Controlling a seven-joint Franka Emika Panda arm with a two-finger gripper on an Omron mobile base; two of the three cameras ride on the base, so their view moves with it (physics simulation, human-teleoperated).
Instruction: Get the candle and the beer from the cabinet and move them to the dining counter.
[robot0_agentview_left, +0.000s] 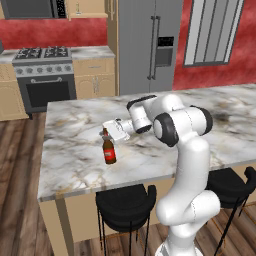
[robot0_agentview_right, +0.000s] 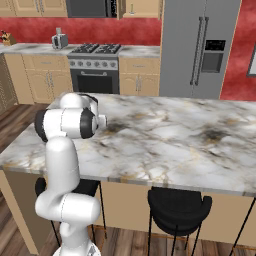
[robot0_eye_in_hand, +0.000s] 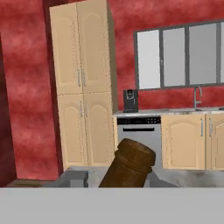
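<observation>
The beer (robot0_agentview_left: 109, 149), a dark brown bottle with a red label, stands upright on the dining counter (robot0_agentview_left: 70, 150) near its front left part. My gripper (robot0_agentview_left: 105, 132) reaches in from the right and sits around the bottle's neck. In the hand view the bottle's top (robot0_eye_in_hand: 131, 162) rises between my fingertips (robot0_eye_in_hand: 72, 178), and a narrow gap shows between the left one and the glass, so the jaws stand slightly open. The candle is out of view. Tan wall cabinets (robot0_agentview_right: 30, 6) line the back wall. The marble top (robot0_agentview_right: 175, 135) stretches far to the right.
Black stools (robot0_agentview_left: 125, 202) (robot0_agentview_left: 232, 185) (robot0_agentview_right: 179, 204) are tucked under the counter's near edge. Behind it stand the gas stove (robot0_agentview_left: 42, 65) and a steel fridge (robot0_agentview_left: 145, 45). The hand view looks toward a tall tan pantry (robot0_eye_in_hand: 83, 87) and a dishwasher (robot0_eye_in_hand: 139, 135).
</observation>
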